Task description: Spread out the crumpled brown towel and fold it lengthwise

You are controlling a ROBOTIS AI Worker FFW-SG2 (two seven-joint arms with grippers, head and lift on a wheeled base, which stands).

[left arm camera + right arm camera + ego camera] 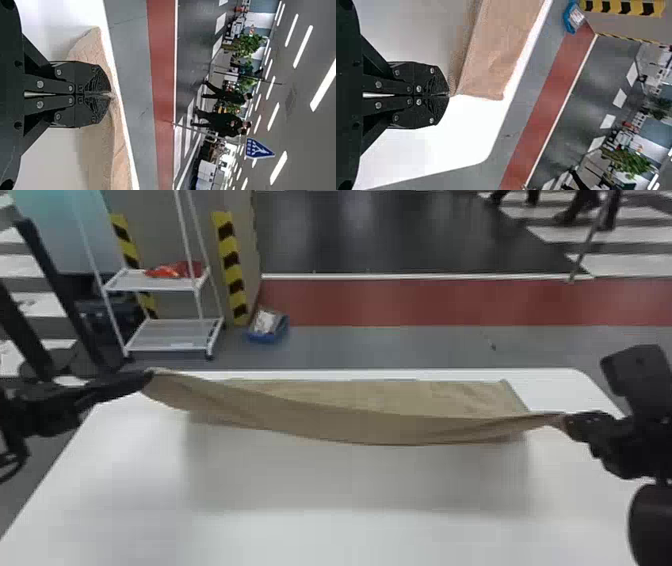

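The brown towel (pixel 350 425) is stretched between my two grippers, its near edge raised above the table and its rear part lying flat along the far edge. My left gripper (pixel 147 379) is shut on its left corner, and my right gripper (pixel 565 421) on its right corner. In the left wrist view the left gripper (pixel 109 95) has its fingers together on the towel (pixel 119 158). The right wrist view has the right gripper (pixel 448 95) closed on a corner of the towel (pixel 494 51).
The white table (pixel 350 535) extends in front of the towel. Past its far edge stand a white wheeled rack (pixel 165 342) and a blue box (pixel 267 326) on the floor, beside a striped post (pixel 231 265).
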